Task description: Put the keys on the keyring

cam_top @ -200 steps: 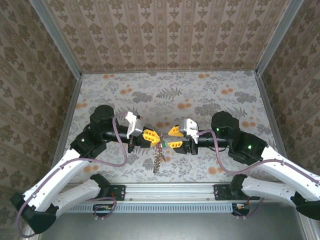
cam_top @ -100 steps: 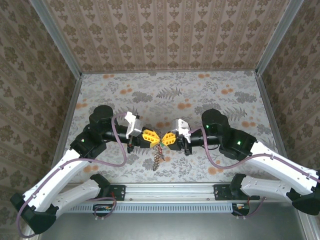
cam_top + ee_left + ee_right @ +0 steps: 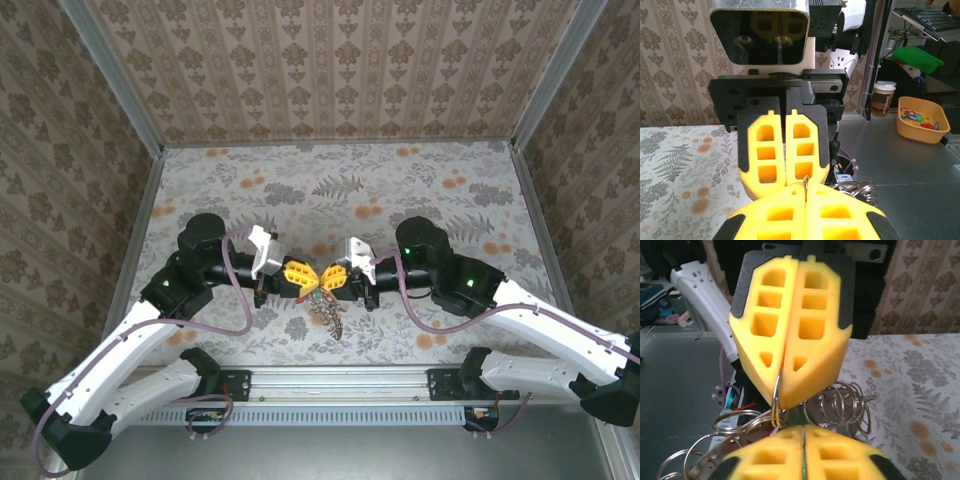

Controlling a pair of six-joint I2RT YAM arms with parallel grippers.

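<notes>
My overhead camera looks down from behind; both wrist cameras face each other closely, sharing the yellow fingertips.

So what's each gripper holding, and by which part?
Left gripper pinches the keyring by one thin wire loop. Right gripper is closed beside it; its hold cannot be told.

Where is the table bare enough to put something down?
Crowded: the centre, where the left gripper and right gripper meet at the keyring, and both near corners. Bare: the far table strip along the back wall.
</notes>
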